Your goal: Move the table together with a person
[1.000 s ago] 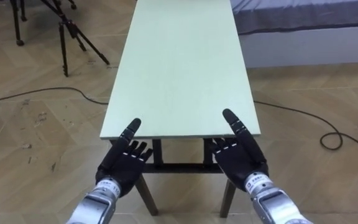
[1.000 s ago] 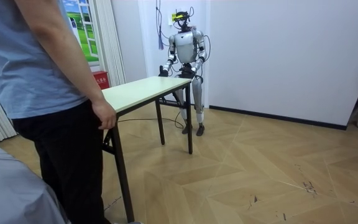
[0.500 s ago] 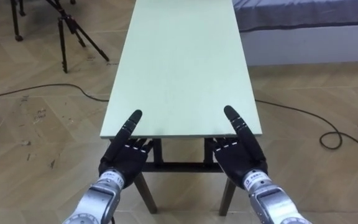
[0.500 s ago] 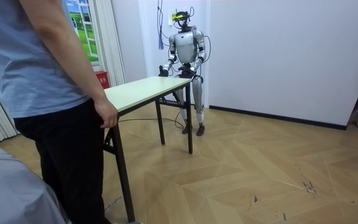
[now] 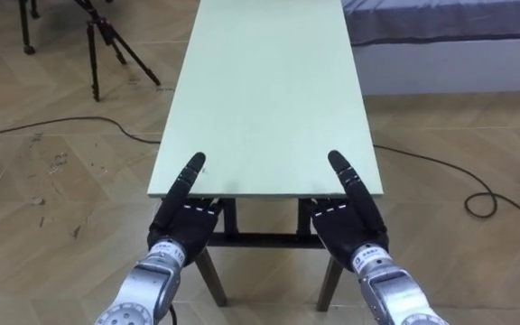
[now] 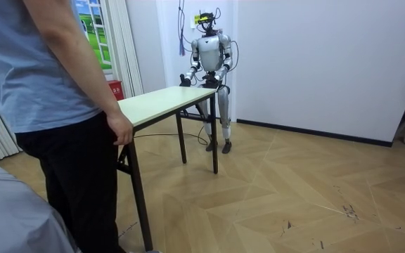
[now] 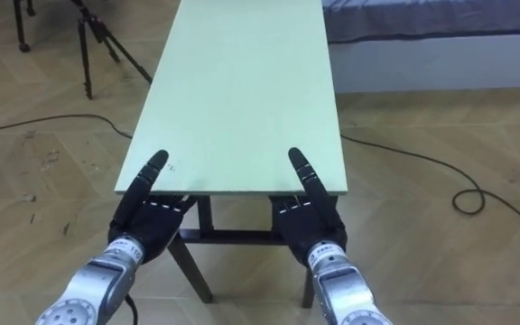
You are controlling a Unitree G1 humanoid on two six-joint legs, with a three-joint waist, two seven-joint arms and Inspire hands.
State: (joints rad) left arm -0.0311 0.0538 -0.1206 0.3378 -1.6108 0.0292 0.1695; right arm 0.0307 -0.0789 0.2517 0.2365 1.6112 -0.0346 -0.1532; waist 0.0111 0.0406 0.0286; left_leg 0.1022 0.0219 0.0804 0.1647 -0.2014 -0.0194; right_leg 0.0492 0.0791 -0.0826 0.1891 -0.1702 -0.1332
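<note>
A long pale green table [image 5: 269, 90] on dark legs stretches away from me. My left hand [image 5: 183, 226] and right hand [image 5: 346, 226] sit at its near short edge, one at each corner. Each reaches under the top, with its thumb lying straight on the surface. In the room view I stand upright at the far end of the table [image 6: 160, 102]. A person [image 6: 48, 105] in a blue shirt stands at the near end, with one hand [image 6: 120, 131] on that edge.
A black tripod [image 5: 106, 45] stands on the wooden floor left of the table. A bed [image 5: 450, 27] with a grey cover lies close on the right. Dark cables [image 5: 477, 199] trail on both sides. A red box [image 6: 113, 89] sits by the curtain.
Both hands have slid a little forward, further under the table's near edge, and the thumbs now lie further onto the top. The person has stayed in place.
</note>
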